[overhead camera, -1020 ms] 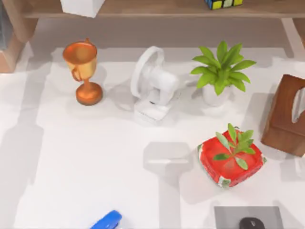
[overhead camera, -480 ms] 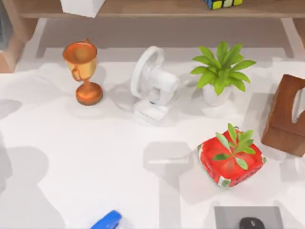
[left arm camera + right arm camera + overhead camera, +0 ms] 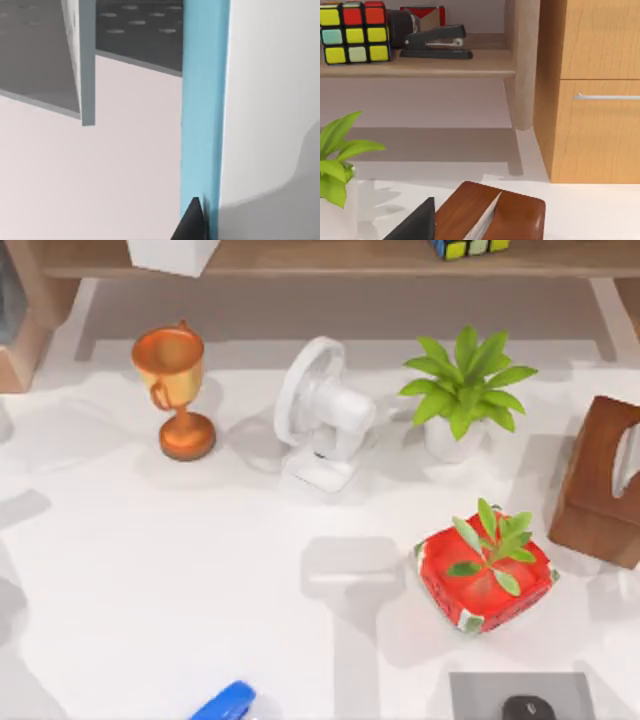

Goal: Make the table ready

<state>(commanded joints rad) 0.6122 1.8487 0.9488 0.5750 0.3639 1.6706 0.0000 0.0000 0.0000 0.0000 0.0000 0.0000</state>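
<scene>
White and smooth, the tabletop [image 3: 200, 600] spreads across almost the whole top view, carrying a copper trophy [image 3: 175, 390] at the upper left, a white desk fan [image 3: 320, 420] at upper centre, a potted plant [image 3: 462, 400] to its right, a brown wooden tissue box [image 3: 600, 480] at the right edge, a red box with a leafy sprig [image 3: 485, 570] at lower right, a blue object [image 3: 228, 704] cut by the bottom edge and a dark mouse on a grey pad [image 3: 520, 698] in the lower right corner. Above runs the wooden shelf [image 3: 330, 258] with a colour cube [image 3: 468, 248]. The left wrist view gives a dark tip of the left gripper [image 3: 191, 222] beside a blue upright strip; the right wrist view gives a dark tip of the right gripper [image 3: 417, 222] just beside the tissue box, with a stapler [image 3: 436, 42] on the shelf beyond. How far either pair of fingers stands apart I cannot tell, nor whether they hold anything. To do this step well, I judge each arm should settle on one item first, approach from above, and keep clear of the plant's leaves and the fan.
</scene>
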